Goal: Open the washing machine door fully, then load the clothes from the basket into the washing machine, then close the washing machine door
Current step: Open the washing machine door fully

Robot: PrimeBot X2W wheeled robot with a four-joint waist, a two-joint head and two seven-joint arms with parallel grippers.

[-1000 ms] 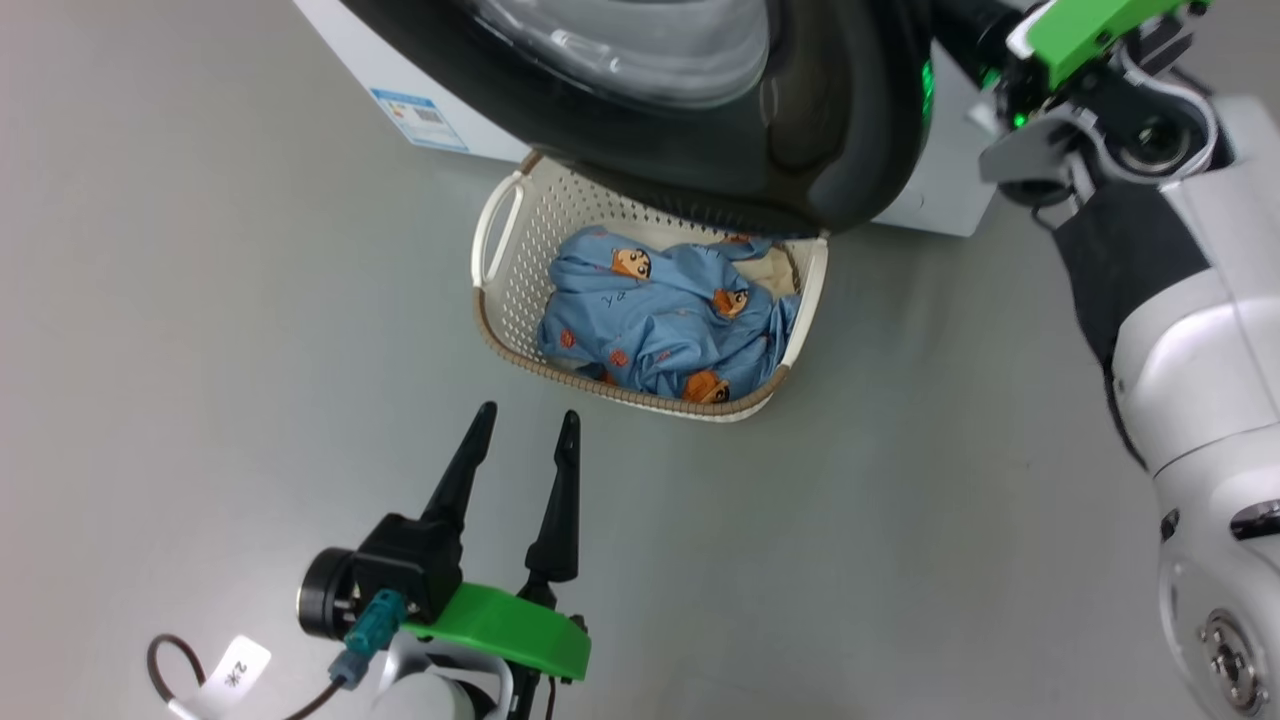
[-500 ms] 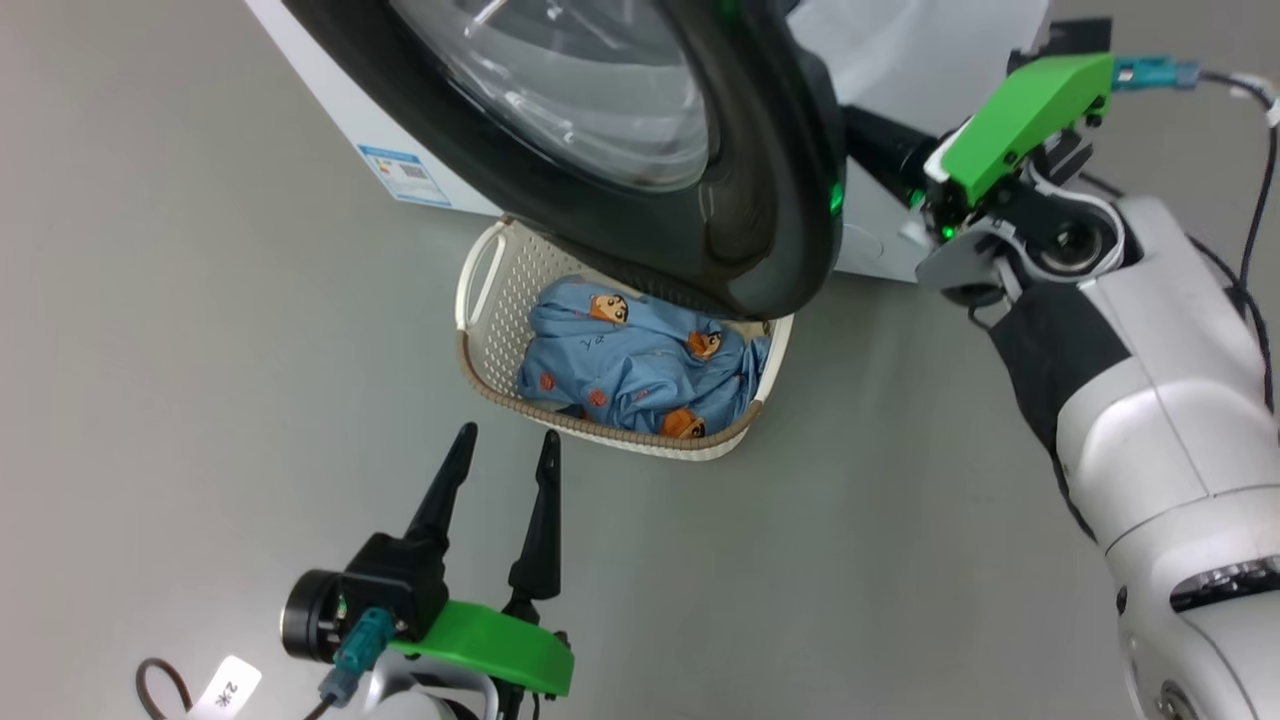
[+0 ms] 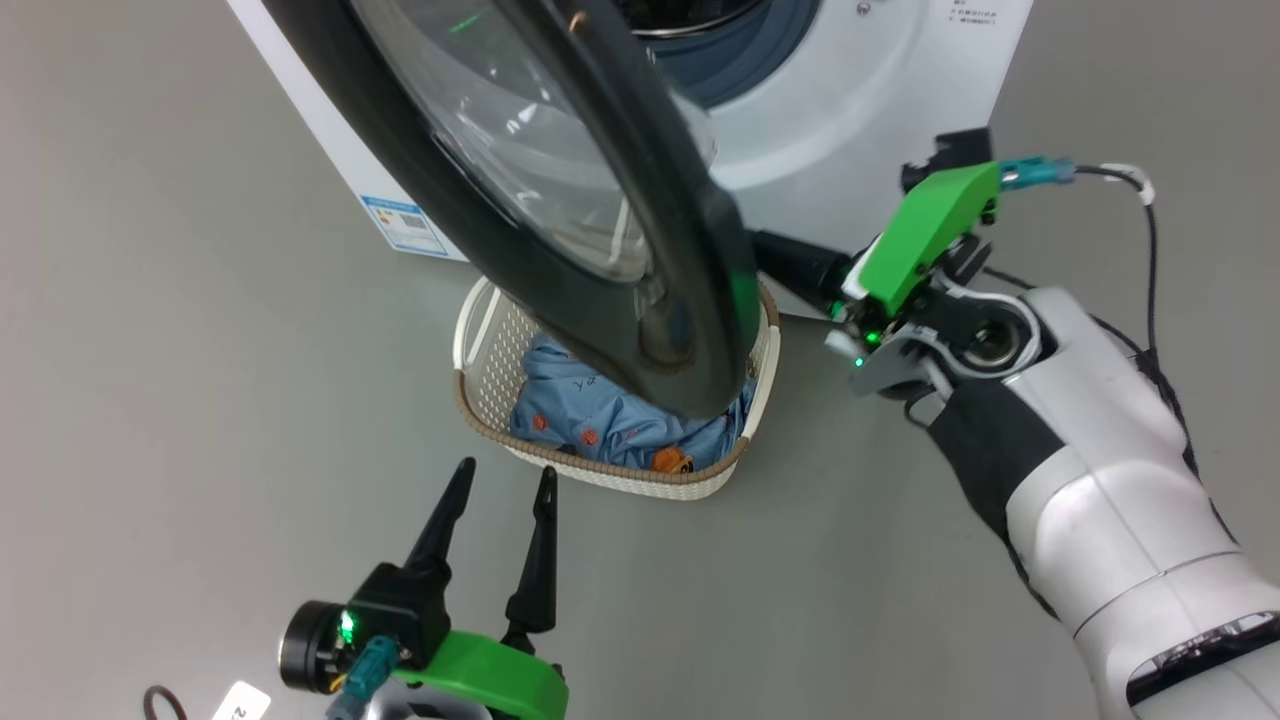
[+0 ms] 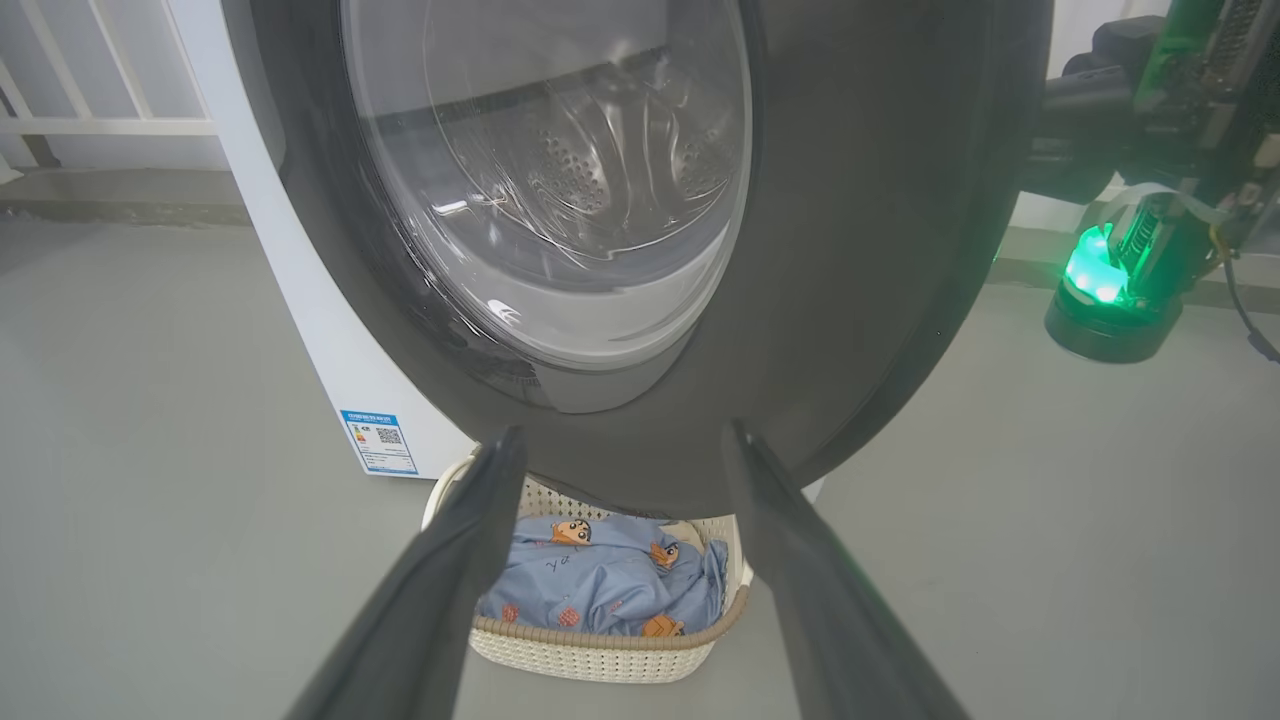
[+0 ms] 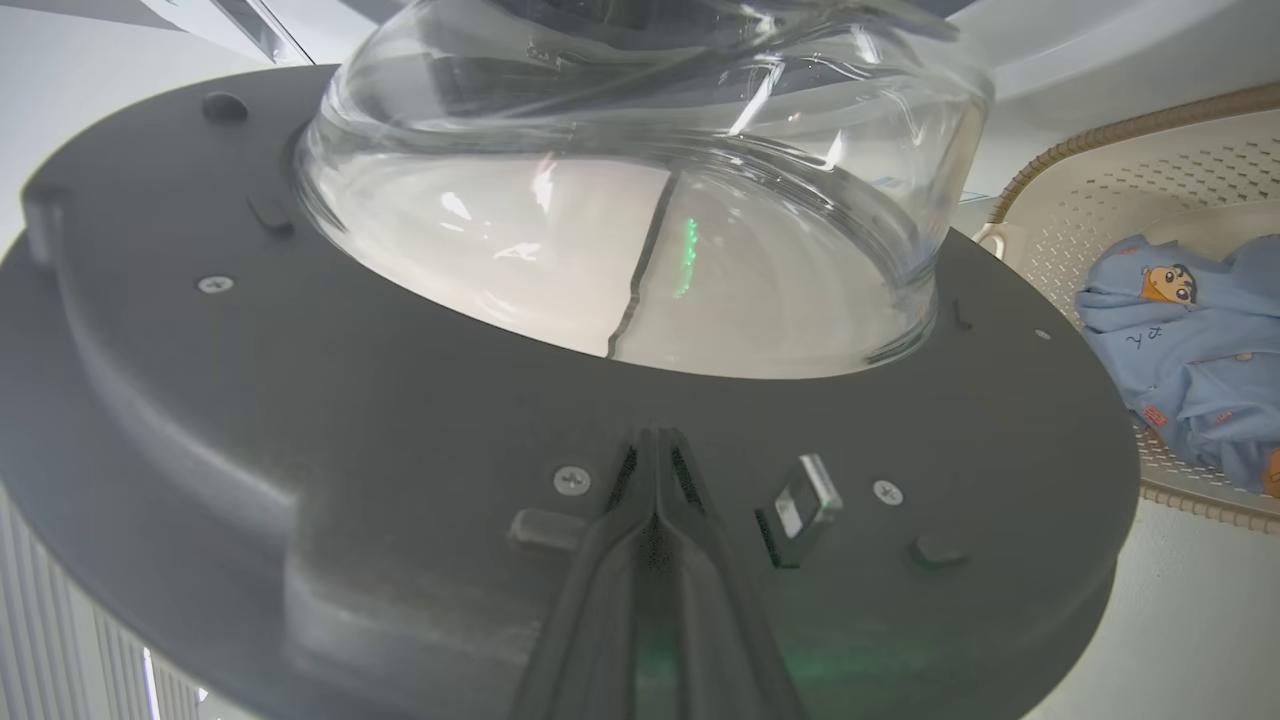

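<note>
Since my left gripper (image 3: 507, 468) sits nearest the head camera, I start there: it hangs high over the grey floor (image 3: 200, 420) with its jaws spread wide and nothing between them, fingers pointing toward the basket (image 3: 470, 400). Through the left wrist camera the two dark fingers frame that basket from above and in front of it.

The basket stands on the floor right at the foot of the washing machine (image 3: 880, 110). The clothes (image 3: 590, 425) lie inside it, a light-blue bundle with small cartoon faces, none of it lifted out.

Above the basket the washing machine door (image 3: 590, 330) is swung partway out, and from the head camera its black rim covers the basket's far side.

My right gripper (image 5: 655, 440) is behind the door's free edge. Its jaws are pressed together and hold nothing. In the right wrist view the tips lie at the door's dark inner face, below the glass bowl (image 5: 640, 200), between a screw (image 5: 571, 480) and the metal latch (image 5: 800, 505); they look to be touching it.

Farther back, the machine's mouth shows its grey seal (image 3: 750, 50). A blue label sticker (image 3: 405, 225) sits low on the white cabinet's left side. The perforated drum (image 4: 590, 170) shows through the door glass.
</note>
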